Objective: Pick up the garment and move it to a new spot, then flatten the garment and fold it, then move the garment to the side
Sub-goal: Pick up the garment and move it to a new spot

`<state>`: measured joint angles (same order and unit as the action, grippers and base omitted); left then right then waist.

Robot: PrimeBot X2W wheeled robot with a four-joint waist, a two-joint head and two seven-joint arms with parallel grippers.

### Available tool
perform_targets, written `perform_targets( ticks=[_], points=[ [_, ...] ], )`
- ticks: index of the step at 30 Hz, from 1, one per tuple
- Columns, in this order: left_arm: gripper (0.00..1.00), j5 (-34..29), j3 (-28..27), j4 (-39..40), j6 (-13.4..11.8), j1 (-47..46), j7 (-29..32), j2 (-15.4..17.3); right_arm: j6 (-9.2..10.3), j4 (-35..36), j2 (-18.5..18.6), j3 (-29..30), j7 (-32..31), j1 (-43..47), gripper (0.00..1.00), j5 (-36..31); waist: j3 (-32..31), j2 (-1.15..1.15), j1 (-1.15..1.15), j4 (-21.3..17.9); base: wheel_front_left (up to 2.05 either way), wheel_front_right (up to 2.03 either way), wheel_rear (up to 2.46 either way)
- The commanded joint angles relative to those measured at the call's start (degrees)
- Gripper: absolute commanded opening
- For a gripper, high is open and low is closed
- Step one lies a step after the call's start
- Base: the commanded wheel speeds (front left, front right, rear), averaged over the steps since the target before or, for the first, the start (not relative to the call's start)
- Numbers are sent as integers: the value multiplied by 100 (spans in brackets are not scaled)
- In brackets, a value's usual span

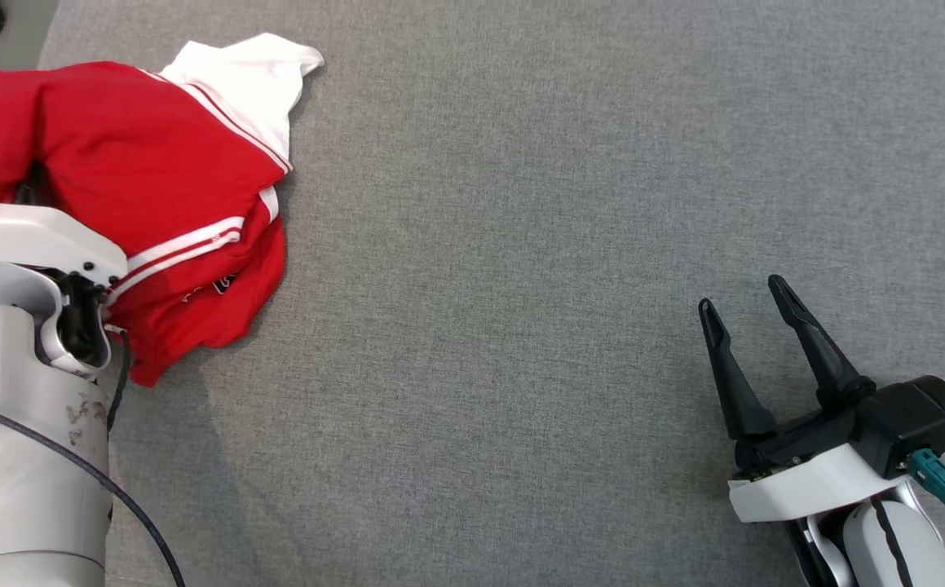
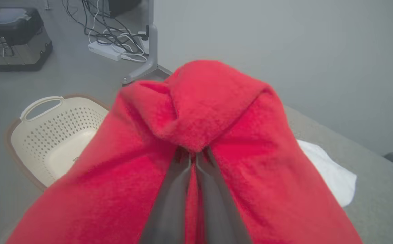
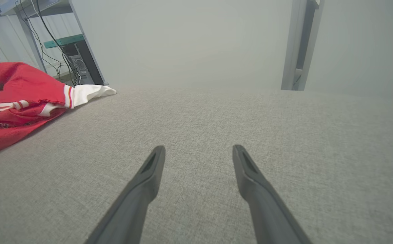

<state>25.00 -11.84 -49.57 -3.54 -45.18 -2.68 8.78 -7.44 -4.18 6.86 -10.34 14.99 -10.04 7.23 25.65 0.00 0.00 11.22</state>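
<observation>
Garment (image 2: 199,101) drapes over pinching left fingers (image 2: 169,203).

Overhead, two low views; shared garment (image 1: 154,163)

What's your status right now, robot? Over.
Left end effector shut on red garment, bunched at the table's far left. Right end effector open, well apart from it. Nothing lying between them.

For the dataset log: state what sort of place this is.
Probably a robot lab or test room: a grey cloth-covered table holds the garment, and a metal toolbox, a power strip with tangled cables and a laundry basket sit on the floor.
</observation>
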Motion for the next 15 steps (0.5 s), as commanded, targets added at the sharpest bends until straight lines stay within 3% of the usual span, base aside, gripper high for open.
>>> perform_targets(
  ticks=[1,8,15],
  points=[
    [0,19,0,133,70,-18,-152,44,-9,-6,-23,-10,32,-1,100,45,-118,0,0,-34,0,0,0],
    [0,-11,35,696,206,195,-441,122,-9,-87,-136,-53,31,99,100,91,-534,0,0,-141,0,0,0],
    [0,2,106,1839,219,616,-180,193,-9,-174,-284,-118,31,251,100,159,-1126,0,0,-352,0,0,0]
  ],
)
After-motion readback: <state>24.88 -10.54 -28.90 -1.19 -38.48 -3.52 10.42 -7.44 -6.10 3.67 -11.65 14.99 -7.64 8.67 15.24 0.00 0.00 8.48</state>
